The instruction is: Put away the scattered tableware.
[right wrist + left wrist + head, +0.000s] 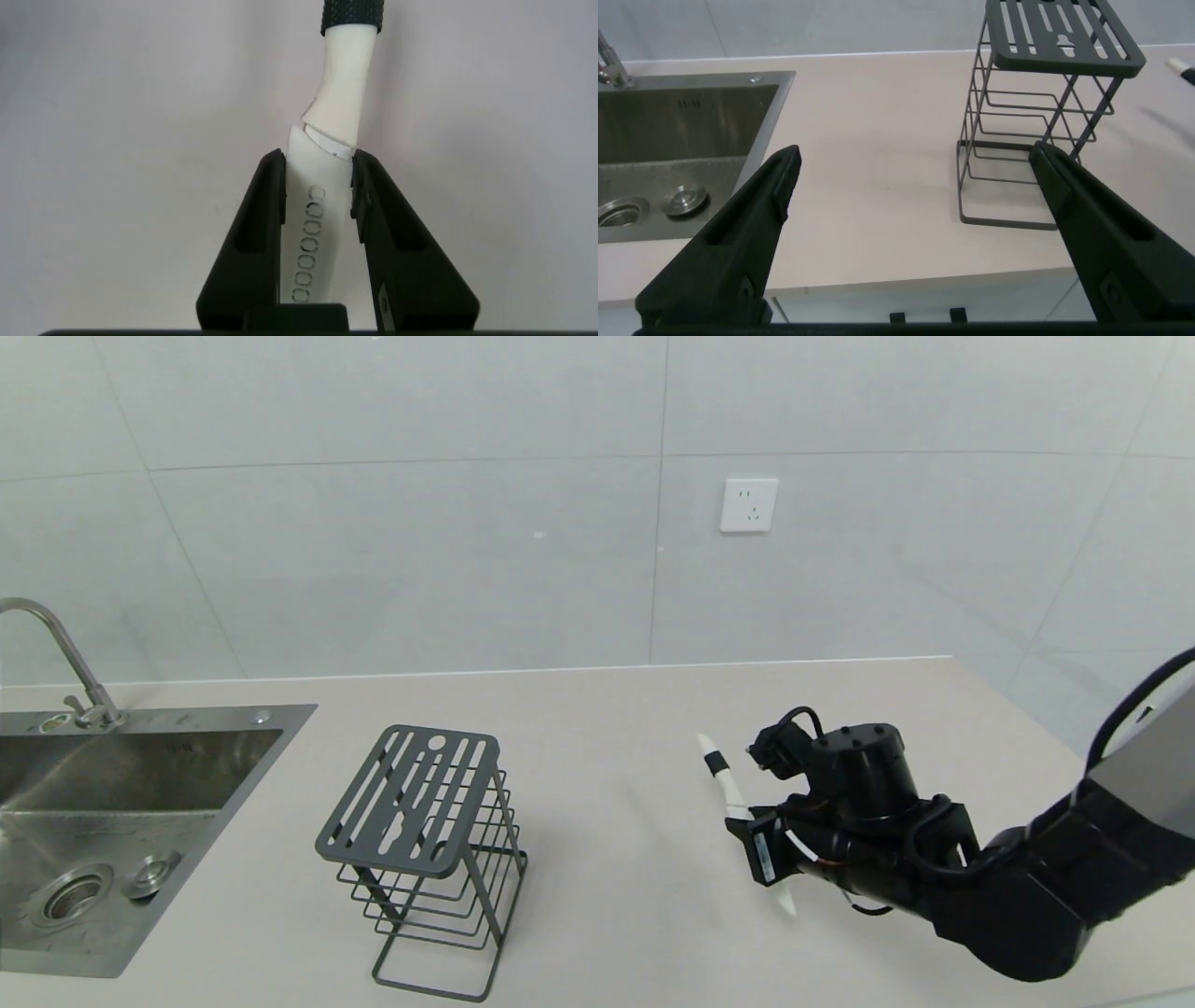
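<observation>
**Item: white knife, held; slotted rack waiting**

1. Left hand [915, 154]: fingers spread wide, nothing between them. It hangs over the near edge of the tabletop [607, 709].
2. Sink [187, 717]: steel, at the left edge of the head view, with a faucet [56, 644] at its back rim.
3. Rack [411, 798]: dark wire frame with a slotted top plate, standing on the tabletop left of centre, just right of the sink. No tableware is in it.
4. Knife [730, 791]: white blade, white handle with a black band, right of centre in the head view and well apart from the rack. The handle points to the upper left of the frame, the tip to the lower right.
5. Right hand [318, 163]: closed narrowly across the width of the blade, on its spine and edge, just below the handle joint, beside a row of small rings.

Handling, as a judgement:
- The knife is probably light and stiff.
- The blade is thin at its spine and edge, so it may pivot or slip in this pinch.
- If the blade is ceramic, it is brittle and chips on a knock.
- The hold near the handle joint is sound but bears on the edge.
- The tip needs to point downward to enter a slot.
</observation>
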